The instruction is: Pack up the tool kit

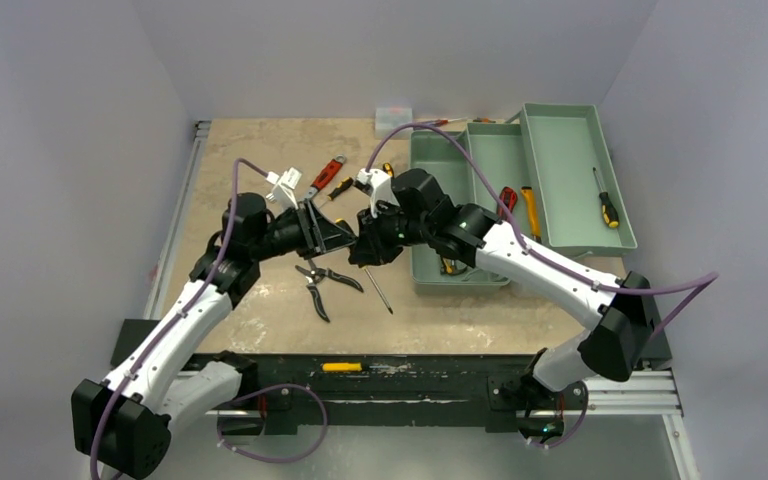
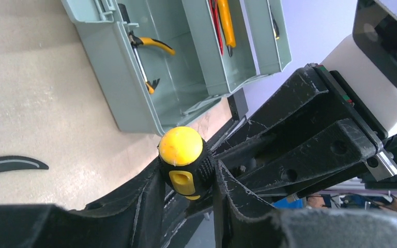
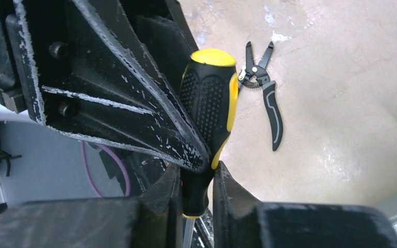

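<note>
Grip status: my left gripper is closed partway on the handle of the yellow-and-black screwdriver; my right gripper is pinched nearly shut on its neck.

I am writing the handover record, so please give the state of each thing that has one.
left gripper: shut on yellow screwdriver
right gripper: shut on yellow screwdriver
yellow screwdriver: held in the air by both grippers
toolbox: open
black pliers: lying outside toolbox, handles spread
</note>
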`<state>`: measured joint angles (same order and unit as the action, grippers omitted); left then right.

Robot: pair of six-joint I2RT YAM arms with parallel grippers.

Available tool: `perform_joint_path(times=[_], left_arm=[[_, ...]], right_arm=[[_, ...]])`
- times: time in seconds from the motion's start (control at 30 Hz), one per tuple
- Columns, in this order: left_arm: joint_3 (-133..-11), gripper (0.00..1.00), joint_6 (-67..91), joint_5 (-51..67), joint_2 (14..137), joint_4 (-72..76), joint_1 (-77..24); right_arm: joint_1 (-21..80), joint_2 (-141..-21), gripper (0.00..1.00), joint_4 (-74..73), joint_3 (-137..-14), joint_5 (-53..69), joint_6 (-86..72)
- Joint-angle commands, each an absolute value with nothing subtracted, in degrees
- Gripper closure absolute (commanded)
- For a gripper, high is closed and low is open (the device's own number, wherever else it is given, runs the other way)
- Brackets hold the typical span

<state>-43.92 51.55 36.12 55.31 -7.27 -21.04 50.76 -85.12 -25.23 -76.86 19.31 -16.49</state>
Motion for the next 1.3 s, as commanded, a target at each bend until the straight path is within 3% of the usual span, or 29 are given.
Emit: perform_joint_path(times=[0.0, 0.23, 0.3, 0.5, 0.93, 1.0, 1.17, 1.27], left_arm=[[-44.83, 0.76, 50.83, 35.3, 52.9, -1.54, -21.7], [-48.28, 0.1, 43.87, 23.89, 49.12, -16.86, -21.65], [-48.2, 0.01, 42.95, 20.89, 48.88, -19.83, -21.72], [-44.87, 0.0, 43.46, 12.73, 48.0, -24.35, -21.75], [-37.0, 0.08, 46.27, -2.2, 53.27, -29.31, -23.74], [-36.89, 0.09, 47.31, -4.85, 55.11, -30.36, -25.28], [-37.71, 0.1, 50.81, -13.11, 58.9, -34.47, -30.53], [-38.19, 0.16, 52.25, -16.26, 61.36, -36.29, -33.2]], right_arm=[[51.02, -84.85, 1.0, -23.72, -78.52, 16.33, -16.78], [50.89, -83.29, 1.0, -30.08, -78.81, -0.09, -16.05], [50.74, -83.35, 1.0, -32.04, -79.32, -7.48, -15.53], [46.67, -86.74, 1.0, -37.85, -83.12, -26.49, -14.99], [33.86, -98.0, 0.99, -37.23, -87.28, -26.15, -16.17], [32.41, -100.21, 0.93, -37.43, -87.92, -25.43, -16.33], [30.58, -102.92, 0.64, -38.04, -88.77, -22.64, -16.81], [30.58, -101.41, 0.52, -37.83, -88.49, -21.13, -16.81]])
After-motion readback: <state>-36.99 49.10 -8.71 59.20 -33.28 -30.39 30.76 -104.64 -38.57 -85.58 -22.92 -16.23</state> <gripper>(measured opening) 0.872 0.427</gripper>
